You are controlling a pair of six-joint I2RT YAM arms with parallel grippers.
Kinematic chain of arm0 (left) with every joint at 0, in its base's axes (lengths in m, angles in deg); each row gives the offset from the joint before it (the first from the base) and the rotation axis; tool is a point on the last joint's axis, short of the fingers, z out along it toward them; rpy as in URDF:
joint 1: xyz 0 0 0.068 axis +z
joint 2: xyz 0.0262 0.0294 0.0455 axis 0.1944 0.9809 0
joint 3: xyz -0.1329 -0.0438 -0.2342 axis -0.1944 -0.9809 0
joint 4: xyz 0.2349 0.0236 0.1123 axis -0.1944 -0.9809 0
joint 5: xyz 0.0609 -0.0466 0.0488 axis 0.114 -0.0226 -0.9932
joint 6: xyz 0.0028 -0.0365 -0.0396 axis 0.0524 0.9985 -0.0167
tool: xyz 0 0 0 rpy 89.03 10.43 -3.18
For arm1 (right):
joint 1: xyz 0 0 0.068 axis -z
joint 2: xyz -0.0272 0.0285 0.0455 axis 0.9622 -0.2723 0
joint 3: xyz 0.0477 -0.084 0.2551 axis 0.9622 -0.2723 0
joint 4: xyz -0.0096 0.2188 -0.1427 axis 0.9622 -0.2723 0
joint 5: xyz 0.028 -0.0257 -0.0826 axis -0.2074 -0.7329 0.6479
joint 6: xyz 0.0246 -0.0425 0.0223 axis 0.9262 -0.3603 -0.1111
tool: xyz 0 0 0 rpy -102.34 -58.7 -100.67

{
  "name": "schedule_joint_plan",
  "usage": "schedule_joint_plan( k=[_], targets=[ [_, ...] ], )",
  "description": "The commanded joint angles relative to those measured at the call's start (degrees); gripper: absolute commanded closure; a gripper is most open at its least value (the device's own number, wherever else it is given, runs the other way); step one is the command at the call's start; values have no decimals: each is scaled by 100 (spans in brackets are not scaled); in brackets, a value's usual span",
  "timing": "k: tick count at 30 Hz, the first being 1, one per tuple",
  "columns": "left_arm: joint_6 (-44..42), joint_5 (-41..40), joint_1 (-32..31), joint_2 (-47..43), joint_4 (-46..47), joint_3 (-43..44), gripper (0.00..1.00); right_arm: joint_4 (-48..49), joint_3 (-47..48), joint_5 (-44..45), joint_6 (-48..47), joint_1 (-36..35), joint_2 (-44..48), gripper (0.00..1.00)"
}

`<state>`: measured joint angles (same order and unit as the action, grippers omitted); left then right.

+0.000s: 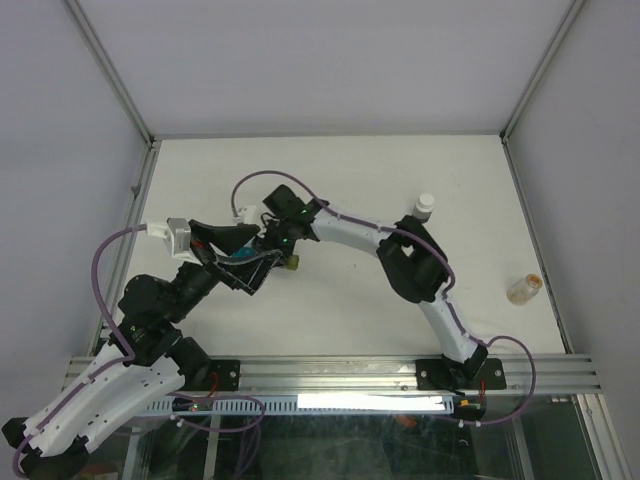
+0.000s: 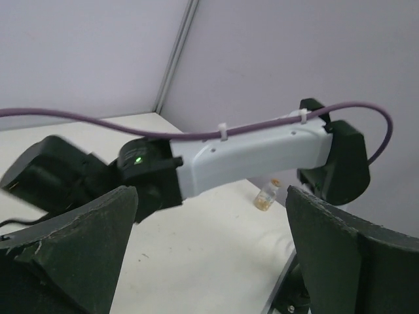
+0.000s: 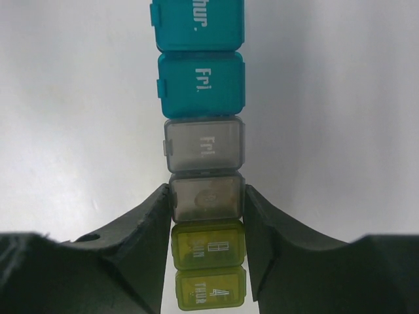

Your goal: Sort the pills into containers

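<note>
- Top view: a white table (image 1: 340,320) sits between grey walls. Both arms bend toward centre-left, where the left gripper (image 1: 238,248) is open high above the right gripper (image 1: 282,240) at the containers (image 1: 243,256). A white-capped bottle (image 1: 425,203) and an amber bottle (image 1: 524,288) stand well apart on the right.
- Left wrist: the left fingers (image 2: 78,248) are spread wide with nothing between them.
- Right wrist: the right fingers (image 3: 147,242) pinch the sides of a grey compartment. The row runs teal, grey, yellow-green. All lids are closed, but something brownish shows through the held grey one.
</note>
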<state>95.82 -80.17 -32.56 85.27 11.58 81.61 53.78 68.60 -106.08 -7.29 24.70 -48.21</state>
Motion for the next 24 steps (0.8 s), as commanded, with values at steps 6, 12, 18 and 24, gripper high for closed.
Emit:
schedule_joint_plan(
  k=[6,12,18,24],
  targets=[
    [211,78,50,-91,-653,369,1,-1213,2748,1089,1004,-931,-1562,55],
    [185,-4,50,-132,-671,277,1,-1102,2505,1055,941,-948,-1401,40],
    [193,-23,51,-204,-749,228,1,-1126,2451,873,870,-950,-1343,25],
    [220,-50,45,-287,-780,147,1,-1124,2405,812,720,-963,-1362,28]
  ],
)
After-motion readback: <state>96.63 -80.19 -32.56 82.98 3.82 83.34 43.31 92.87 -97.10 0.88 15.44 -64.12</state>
